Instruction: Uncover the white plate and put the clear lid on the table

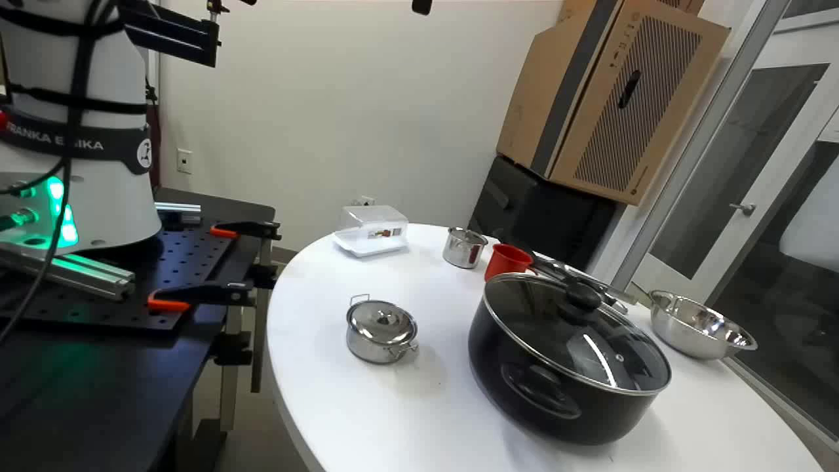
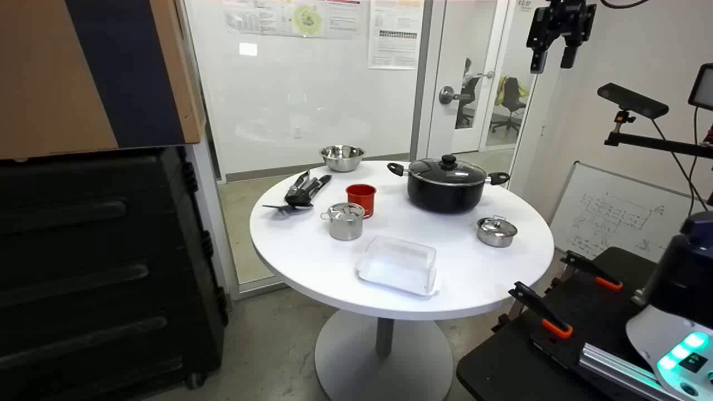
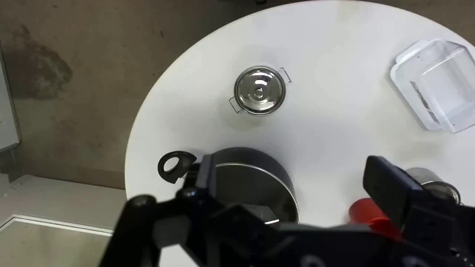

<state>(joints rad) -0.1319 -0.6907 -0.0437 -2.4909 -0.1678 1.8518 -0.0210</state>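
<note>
Gripper (image 3: 292, 174), nearest in wrist view: spread wide. Clear lid (image 3: 458, 79) over white plate (image 1: 370, 248), right side of table (image 3: 326, 92).

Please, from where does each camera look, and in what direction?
An exterior view: from the pot side, facing a wall; robot's base at left.
An exterior view: from the clear lid side, facing posters; gripper upper right, base lower right.
Wrist view: above the table, facing down; fingers at bottom.
Both exterior views share pot, clear lid, base.
</note>
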